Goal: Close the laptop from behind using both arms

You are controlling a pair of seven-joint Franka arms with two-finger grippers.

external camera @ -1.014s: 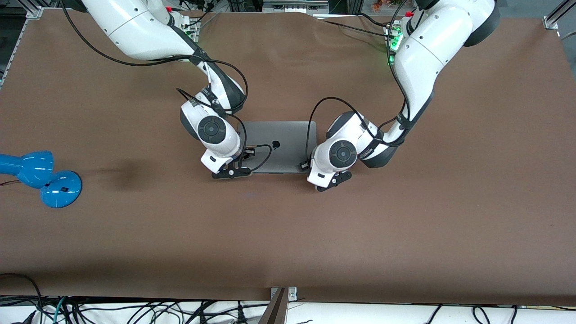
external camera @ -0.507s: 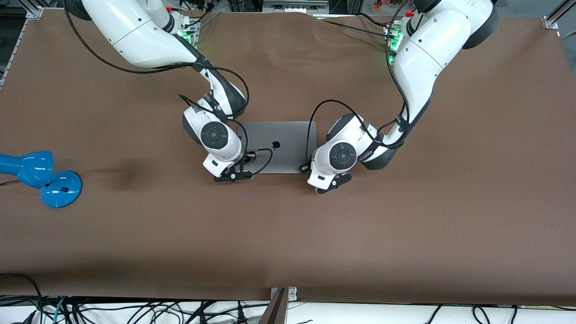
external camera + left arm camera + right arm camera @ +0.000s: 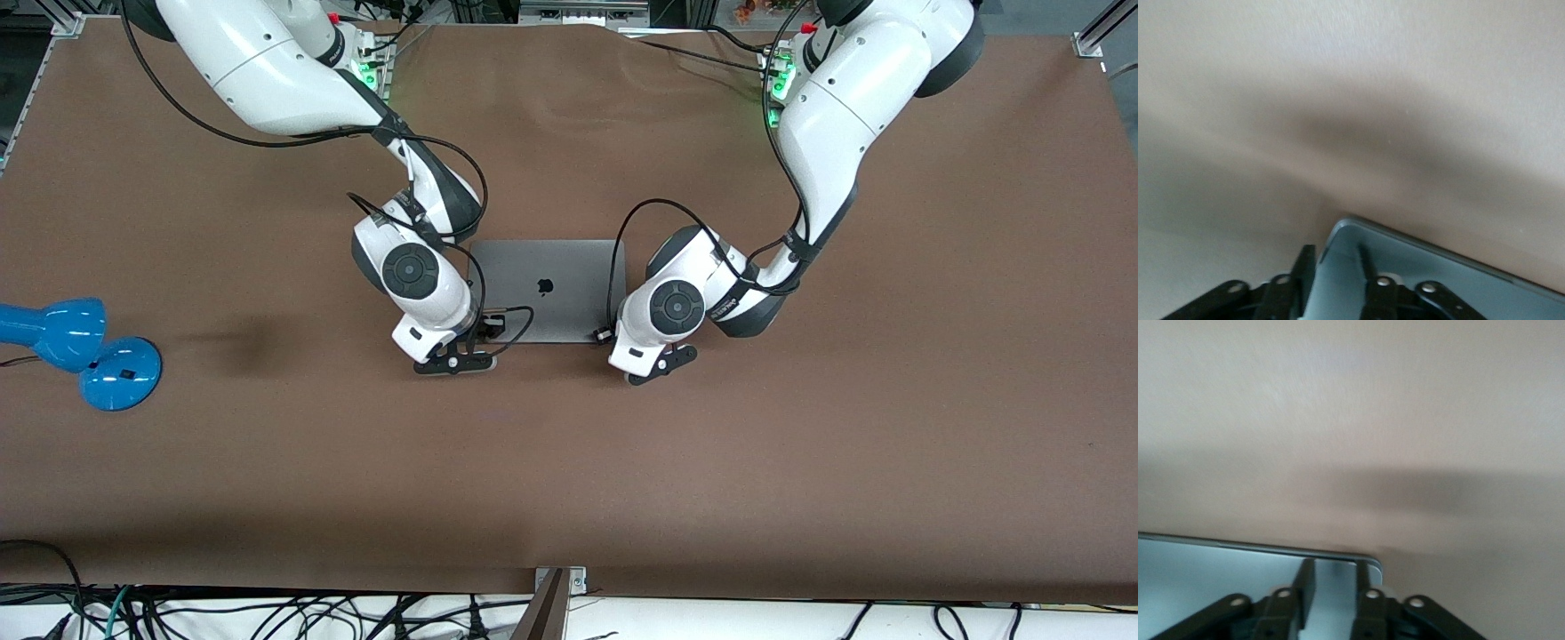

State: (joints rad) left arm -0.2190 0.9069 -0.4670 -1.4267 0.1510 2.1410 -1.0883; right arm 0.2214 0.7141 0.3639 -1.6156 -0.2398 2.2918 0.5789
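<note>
The space-grey laptop (image 3: 551, 280) lies flat on the brown table with its lid down and the apple logo facing up. My right gripper (image 3: 484, 324) is at the lid's corner nearest the front camera, toward the right arm's end. In the right wrist view both of its fingers (image 3: 1305, 583) are slightly apart over that corner of the lid (image 3: 1205, 567), with nothing between them. My left gripper (image 3: 608, 334) is at the other near corner. In the left wrist view its fingers (image 3: 1369, 265) straddle the lid's corner (image 3: 1438, 280), slightly apart and holding nothing.
A blue desk lamp (image 3: 80, 351) stands near the table edge at the right arm's end. Black cables loop from both wrists over the lid's side edges. Bare brown table (image 3: 569, 462) stretches from the laptop toward the front camera.
The right arm's wrist has shifted a little off the lid toward the front camera. The left arm has barely moved. The laptop stays flat.
</note>
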